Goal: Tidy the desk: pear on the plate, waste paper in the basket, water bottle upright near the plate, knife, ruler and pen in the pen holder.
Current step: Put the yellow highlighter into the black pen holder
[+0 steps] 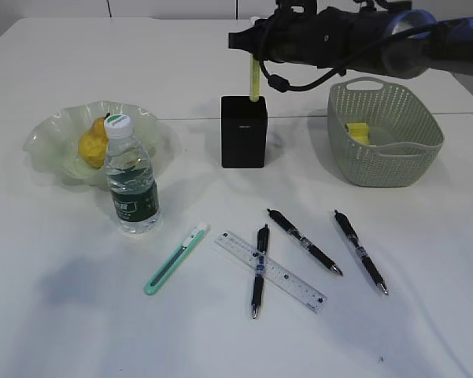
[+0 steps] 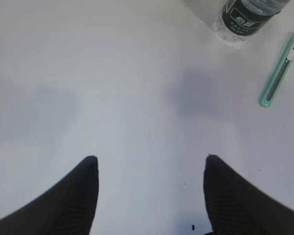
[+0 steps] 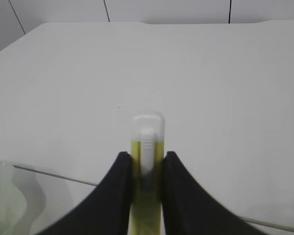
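Exterior view shows the right arm [image 1: 354, 35] reaching across from the right, over the black pen holder [image 1: 244, 132], with a yellow-green knife [image 1: 254, 79] standing upright, its lower end at the holder's opening. From the right wrist, the jaws are narrow and pinched on that yellow knife [image 3: 147, 161], one finger [image 3: 118, 196] on each side of it. On the left of the white surface [image 1: 71, 315] the pear [image 1: 94, 142] lies on the ruffled green plate [image 1: 51, 138], and the water bottle [image 1: 131, 178] stands upright just in front of the plate. The yellow waste paper [image 1: 358, 131] sits inside the basket [image 1: 384, 134] on the right. A teal knife [image 1: 175, 259], the clear ruler [image 1: 271, 271] and three black pens lie loose in front; one pen [image 1: 258, 270] crosses over the ruler. From the left wrist, the left jaws stand wide apart over bare surface, holding nothing, with the bottle's base [image 2: 247, 19] and the teal knife [image 2: 280, 71] toward the far right.
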Controlling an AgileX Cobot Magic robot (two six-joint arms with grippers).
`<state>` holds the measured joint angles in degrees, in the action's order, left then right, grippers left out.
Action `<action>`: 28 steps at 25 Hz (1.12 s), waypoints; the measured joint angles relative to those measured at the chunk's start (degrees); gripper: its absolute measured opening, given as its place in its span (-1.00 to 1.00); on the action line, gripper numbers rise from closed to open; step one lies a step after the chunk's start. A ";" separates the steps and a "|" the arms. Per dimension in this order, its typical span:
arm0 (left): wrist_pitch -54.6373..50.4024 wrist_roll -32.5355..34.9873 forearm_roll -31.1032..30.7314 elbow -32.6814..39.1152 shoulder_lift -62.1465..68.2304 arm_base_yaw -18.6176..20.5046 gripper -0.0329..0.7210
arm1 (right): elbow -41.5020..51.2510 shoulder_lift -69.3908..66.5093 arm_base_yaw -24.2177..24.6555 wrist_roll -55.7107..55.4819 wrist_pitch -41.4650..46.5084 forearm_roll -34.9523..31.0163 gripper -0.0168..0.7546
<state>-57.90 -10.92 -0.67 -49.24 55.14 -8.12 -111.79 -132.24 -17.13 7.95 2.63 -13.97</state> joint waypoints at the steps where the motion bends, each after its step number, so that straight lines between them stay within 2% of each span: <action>1: -0.08 0.00 0.00 0.00 0.00 0.00 0.35 | -0.03 -0.24 0.00 -0.11 -0.12 -0.14 -0.64; 15: -1.36 0.00 0.00 0.00 0.00 0.00 0.35 | -0.26 -5.88 -0.67 -2.21 -4.74 -0.62 -0.62; 18: -1.36 0.00 0.00 0.00 0.00 0.00 0.35 | -0.29 -6.21 -0.77 -2.35 -4.83 -0.62 -0.53; 23: -1.73 0.00 0.00 0.00 0.00 0.00 0.35 | -0.29 -6.34 -1.10 -2.35 -4.83 -0.62 -0.25; 28: -3.01 0.00 0.00 0.00 0.00 0.00 0.35 | -0.39 -6.34 -1.14 -2.46 -1.54 -0.62 -0.20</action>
<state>-60.91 -10.92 -0.67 -49.24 55.14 -8.12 -112.18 -138.59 -18.27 5.49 1.09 -14.59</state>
